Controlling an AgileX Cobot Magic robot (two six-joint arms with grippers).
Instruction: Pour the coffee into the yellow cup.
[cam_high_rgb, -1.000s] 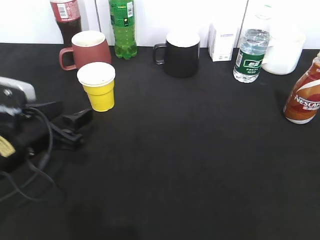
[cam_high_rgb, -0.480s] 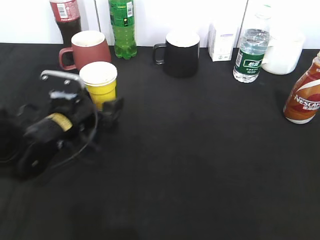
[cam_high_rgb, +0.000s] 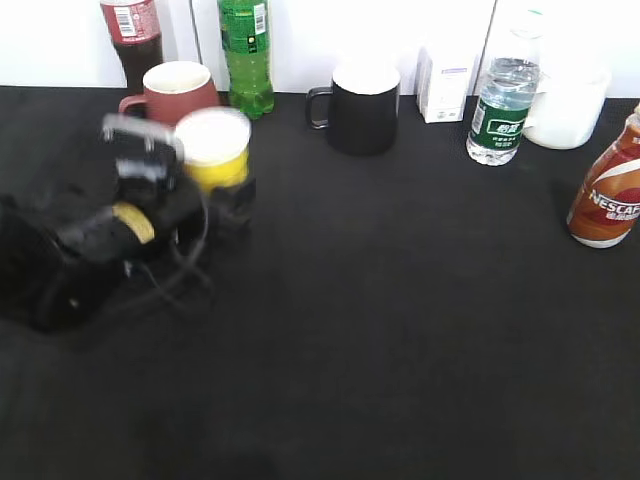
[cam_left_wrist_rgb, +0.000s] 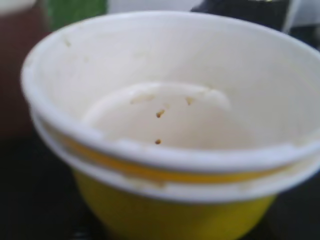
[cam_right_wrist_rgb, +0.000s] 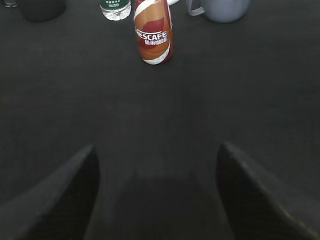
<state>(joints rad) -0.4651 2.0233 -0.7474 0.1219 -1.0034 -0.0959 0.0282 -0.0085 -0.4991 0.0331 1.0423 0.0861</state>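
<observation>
The yellow cup (cam_high_rgb: 212, 152), with a white rim and an empty white inside, stands at the back left and looks blurred. It fills the left wrist view (cam_left_wrist_rgb: 165, 150). My left gripper (cam_high_rgb: 218, 196) is around the cup's lower part, one black finger showing on its right side. The fingers are hidden in the left wrist view. The Nescafe coffee bottle (cam_high_rgb: 605, 195) stands upright at the far right edge, and it also shows in the right wrist view (cam_right_wrist_rgb: 153, 32). My right gripper (cam_right_wrist_rgb: 160, 170) is open and empty, well short of the bottle, and out of the exterior view.
Behind the cup are a dark red mug (cam_high_rgb: 175, 88), a cola bottle (cam_high_rgb: 132, 35) and a green bottle (cam_high_rgb: 246, 55). A black mug (cam_high_rgb: 360, 108), a white box (cam_high_rgb: 445, 85), a water bottle (cam_high_rgb: 500, 110) and a white jug (cam_high_rgb: 568, 105) line the back.
My left arm has swung in from the left edge to the yellow cup. The cup has shifted up and to the right along with the gripper. The coffee bottle has not moved.
</observation>
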